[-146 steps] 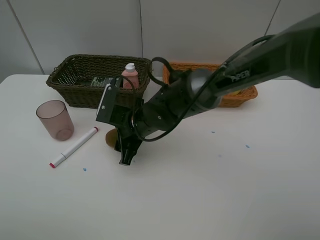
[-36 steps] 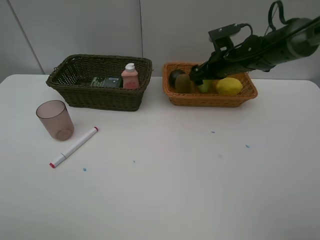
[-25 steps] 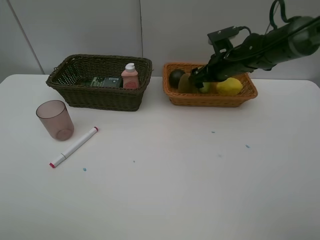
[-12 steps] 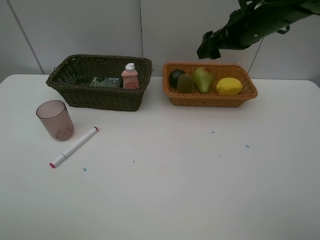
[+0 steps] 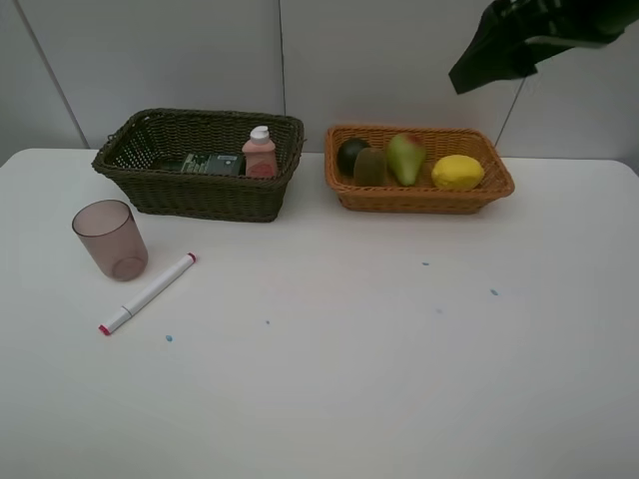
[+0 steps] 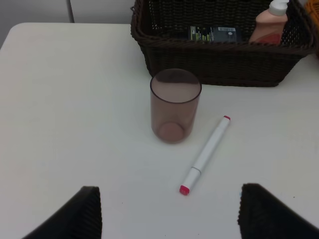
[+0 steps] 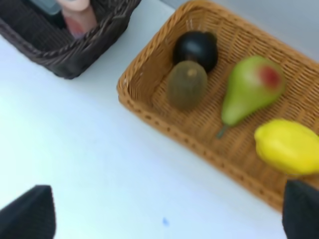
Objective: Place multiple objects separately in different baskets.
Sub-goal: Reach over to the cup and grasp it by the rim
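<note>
The left hand is seen with its two fingers spread wide apart above the white surface. Just ahead of it one mauve translucent plastic cup stands upright. One white red-tipped marker lies flat beside the cup without touching it, one red tip nearest the hand. Beyond both, one deep, dark olive-brown rectangular wicker basket is set. Two items are counted in it: one dark green box lying down and one pink white-capped bottle standing upright. One shallower orange rectangular wicker basket is found below and ahead of the right hand, which is raised above it with its fingers wide apart. Four fruits are counted in this basket: one dark round mangosteen, one brown kiwi touching it, one green-red pear and one yellow lemon.
</note>
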Tool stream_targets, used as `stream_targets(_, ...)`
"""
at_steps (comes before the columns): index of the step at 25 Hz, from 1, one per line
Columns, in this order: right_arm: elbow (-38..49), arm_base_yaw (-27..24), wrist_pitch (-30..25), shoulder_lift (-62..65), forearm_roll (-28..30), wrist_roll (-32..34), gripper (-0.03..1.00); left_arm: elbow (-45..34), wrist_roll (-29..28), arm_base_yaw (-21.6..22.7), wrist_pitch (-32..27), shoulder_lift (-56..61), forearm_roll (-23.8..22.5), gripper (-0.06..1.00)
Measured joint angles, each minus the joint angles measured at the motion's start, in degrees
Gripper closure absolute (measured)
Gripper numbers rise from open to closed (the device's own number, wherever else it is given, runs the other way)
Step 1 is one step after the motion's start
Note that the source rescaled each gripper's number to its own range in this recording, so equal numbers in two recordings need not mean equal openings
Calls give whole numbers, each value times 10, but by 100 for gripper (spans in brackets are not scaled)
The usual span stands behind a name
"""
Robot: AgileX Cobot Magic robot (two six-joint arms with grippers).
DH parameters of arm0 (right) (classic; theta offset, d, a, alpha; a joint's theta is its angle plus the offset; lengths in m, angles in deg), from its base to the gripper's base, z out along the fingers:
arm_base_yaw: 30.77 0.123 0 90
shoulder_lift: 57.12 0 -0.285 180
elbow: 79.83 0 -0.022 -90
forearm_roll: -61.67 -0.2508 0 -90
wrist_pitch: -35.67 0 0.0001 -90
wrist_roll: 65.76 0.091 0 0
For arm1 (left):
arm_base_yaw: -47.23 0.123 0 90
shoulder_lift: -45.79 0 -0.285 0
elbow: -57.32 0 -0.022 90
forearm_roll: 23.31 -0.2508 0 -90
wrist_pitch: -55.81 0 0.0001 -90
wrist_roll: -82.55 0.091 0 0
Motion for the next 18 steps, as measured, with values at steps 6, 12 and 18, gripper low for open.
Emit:
stream_targets(6, 120, 0, 18, 143, 4, 12, -3, 0, 0, 0, 0, 0, 0, 20)
stream_targets(12, 261, 0, 26, 310, 6, 14, -3, 0, 0, 0, 0, 0, 0, 20)
stream_targets(18, 327, 0, -24, 453, 11, 33, -3, 0, 0, 0, 0, 0, 0, 20)
